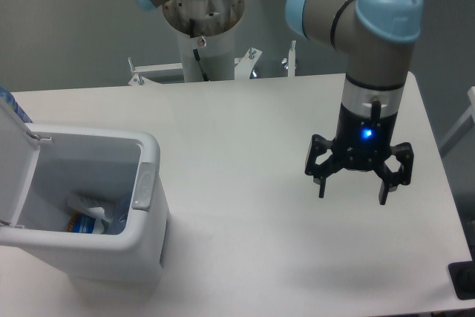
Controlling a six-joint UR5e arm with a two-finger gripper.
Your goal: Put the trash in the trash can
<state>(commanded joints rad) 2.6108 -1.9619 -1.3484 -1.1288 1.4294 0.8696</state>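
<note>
The trash can (145,191) stands at the left of the table with its lid swung open to the left. Inside, at the bottom, lies the trash: a white crumpled wad (87,204) and a clear bottle with a blue cap (102,223), partly hidden by the bin's wall. My gripper (354,193) hangs open over the right part of the table, far from the bin, pointing down at a slant with nothing between its fingers.
The arm's base column (202,27) rises behind the table's far edge. A dark object (463,280) sits at the table's front right corner. The table's right edge lies close to the gripper.
</note>
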